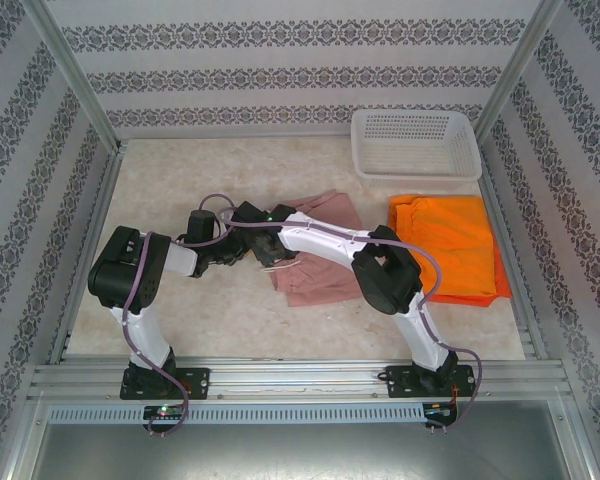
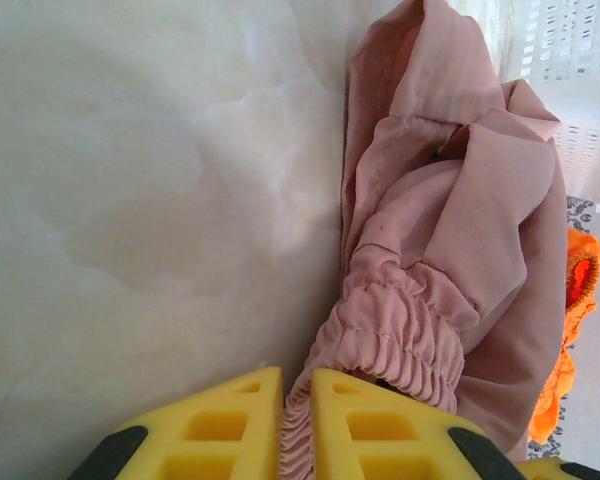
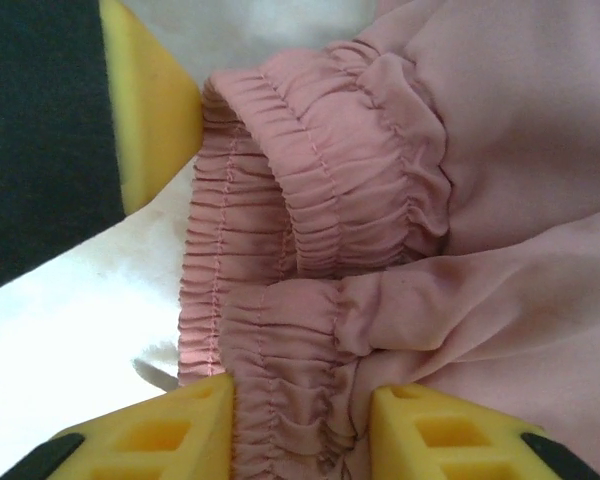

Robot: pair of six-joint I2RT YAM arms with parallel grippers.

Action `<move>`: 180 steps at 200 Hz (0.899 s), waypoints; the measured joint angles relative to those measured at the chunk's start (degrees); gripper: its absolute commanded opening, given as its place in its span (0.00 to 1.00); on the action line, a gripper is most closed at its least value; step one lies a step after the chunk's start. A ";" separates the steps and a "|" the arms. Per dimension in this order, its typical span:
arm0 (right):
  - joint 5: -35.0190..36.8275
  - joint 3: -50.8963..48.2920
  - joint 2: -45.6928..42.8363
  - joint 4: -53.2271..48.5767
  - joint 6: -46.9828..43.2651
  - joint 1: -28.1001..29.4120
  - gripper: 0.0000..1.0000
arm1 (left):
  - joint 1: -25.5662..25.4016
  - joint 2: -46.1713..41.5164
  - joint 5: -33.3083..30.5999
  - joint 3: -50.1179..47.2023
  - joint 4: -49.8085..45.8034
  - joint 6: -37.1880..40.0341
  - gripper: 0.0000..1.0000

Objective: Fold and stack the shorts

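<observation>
Pinching pink shorts [image 2: 460,200] by the waistband, left fingers [image 2: 268,412] clamp; right fingers [image 3: 205,425] straddle it, grip unclear.

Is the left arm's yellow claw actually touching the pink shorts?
Touching: the left wrist view shows the left gripper pinching the pink shorts by the waistband.

Left table [image 1: 160,190] open; basket [image 1: 416,170], orange shorts [image 1: 445,245] crowd right.

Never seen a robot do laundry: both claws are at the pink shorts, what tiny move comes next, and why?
Probably close the right gripper fully: it straddles the waistband of the pink shorts with bunched cloth between its fingers, while the left gripper already pinches that band.
</observation>
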 measured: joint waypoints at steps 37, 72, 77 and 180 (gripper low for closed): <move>1.51 0.63 0.09 -0.72 -0.39 0.11 0.05 | 0.00 0.15 -0.02 0.00 0.07 0.00 0.13; 3.21 3.06 0.04 -1.46 -0.33 0.09 0.00 | 0.00 0.22 -0.04 -0.02 0.07 0.00 0.12; 3.54 3.37 0.00 -1.51 -0.33 0.07 0.00 | 0.00 0.22 -0.04 -0.02 0.07 0.00 0.12; 4.35 12.96 -2.21 -1.18 0.02 -5.18 0.02 | 0.00 0.33 -0.07 -0.02 0.07 0.04 0.11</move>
